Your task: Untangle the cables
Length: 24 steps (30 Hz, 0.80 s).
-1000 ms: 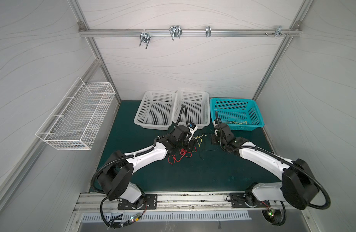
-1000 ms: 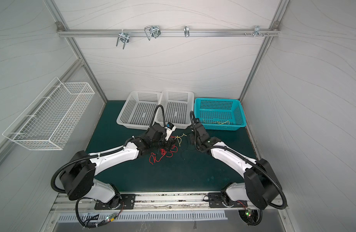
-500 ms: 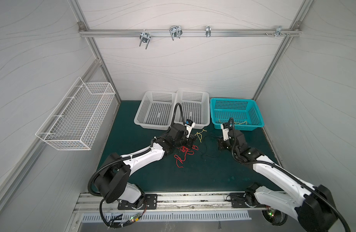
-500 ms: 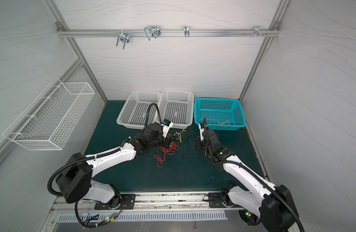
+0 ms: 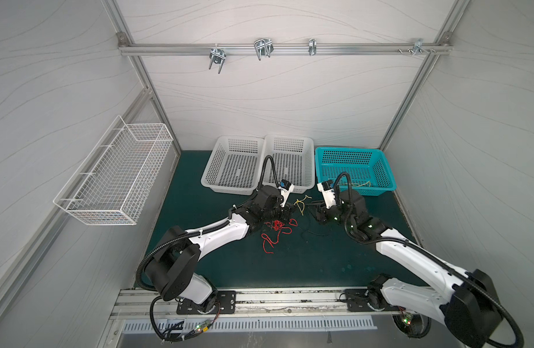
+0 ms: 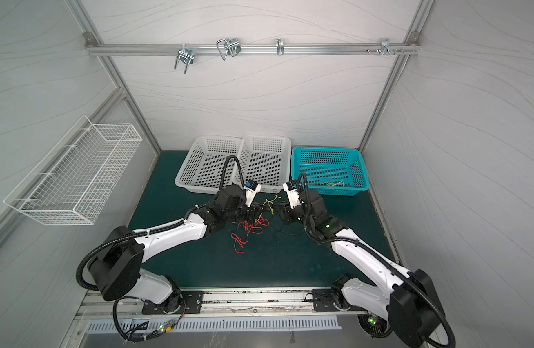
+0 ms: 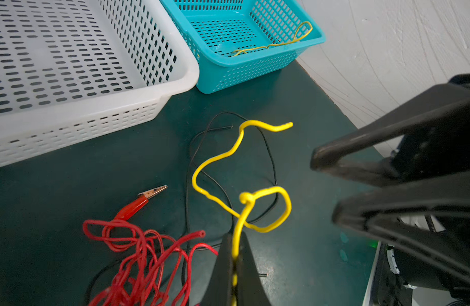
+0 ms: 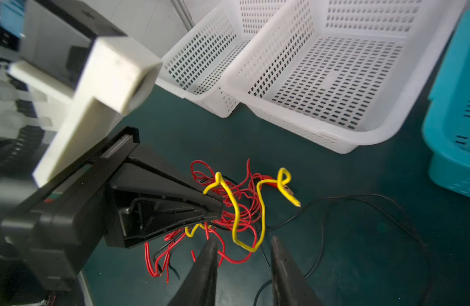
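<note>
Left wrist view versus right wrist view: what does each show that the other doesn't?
Only the left wrist view shows a yellow wire lying in the teal basket and the red wire's alligator clip in full. Only the right wrist view shows both white baskets and the right gripper with open jaws. Both show the left gripper shut on the yellow cable, the red tangle and the black cable on the mat.

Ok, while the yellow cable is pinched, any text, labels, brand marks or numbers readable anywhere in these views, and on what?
No readable text in any view.
White baskets, teal basket, wire rack: no labels or marks show.
Cables, red, yellow, black: no print visible.
Blue part on the left wrist camera: any marking is too small to read.
</note>
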Each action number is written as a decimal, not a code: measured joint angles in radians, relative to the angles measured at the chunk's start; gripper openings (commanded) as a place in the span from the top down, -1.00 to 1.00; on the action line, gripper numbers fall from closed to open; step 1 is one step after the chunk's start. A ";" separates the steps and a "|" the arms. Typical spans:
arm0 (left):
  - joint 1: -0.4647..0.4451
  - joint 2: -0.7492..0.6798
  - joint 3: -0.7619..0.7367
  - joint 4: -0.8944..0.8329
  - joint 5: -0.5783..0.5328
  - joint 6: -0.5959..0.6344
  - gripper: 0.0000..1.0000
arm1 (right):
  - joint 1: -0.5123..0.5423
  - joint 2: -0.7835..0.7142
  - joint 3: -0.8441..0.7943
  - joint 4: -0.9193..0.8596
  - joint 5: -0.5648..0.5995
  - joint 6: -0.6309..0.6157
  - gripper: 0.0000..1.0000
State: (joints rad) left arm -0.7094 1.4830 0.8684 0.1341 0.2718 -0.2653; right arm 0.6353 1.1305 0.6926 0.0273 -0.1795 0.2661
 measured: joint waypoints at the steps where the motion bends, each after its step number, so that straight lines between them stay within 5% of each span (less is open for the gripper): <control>1: 0.000 0.000 0.000 0.000 0.002 0.000 1.00 | 0.005 0.027 0.013 0.006 -0.006 0.005 0.33; 7: 0.001 -0.002 -0.006 0.010 -0.002 0.001 1.00 | 0.018 0.122 0.071 0.037 -0.020 0.023 1.00; 11: 0.003 -0.002 -0.015 0.023 -0.013 0.002 0.97 | 0.020 0.121 0.071 0.048 -0.023 0.026 1.00; 14: 0.003 -0.002 -0.015 0.032 -0.023 0.001 0.53 | 0.021 0.109 0.071 0.046 -0.013 0.025 1.00; 24: 0.003 -0.001 -0.022 -0.005 -0.056 0.009 0.19 | 0.012 0.058 0.078 -0.046 0.097 -0.002 1.00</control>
State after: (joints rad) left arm -0.7067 1.4818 0.8467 0.1291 0.2153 -0.2562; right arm 0.6476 1.1881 0.7704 -0.0189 -0.0826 0.2642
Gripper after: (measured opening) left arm 0.380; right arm 0.055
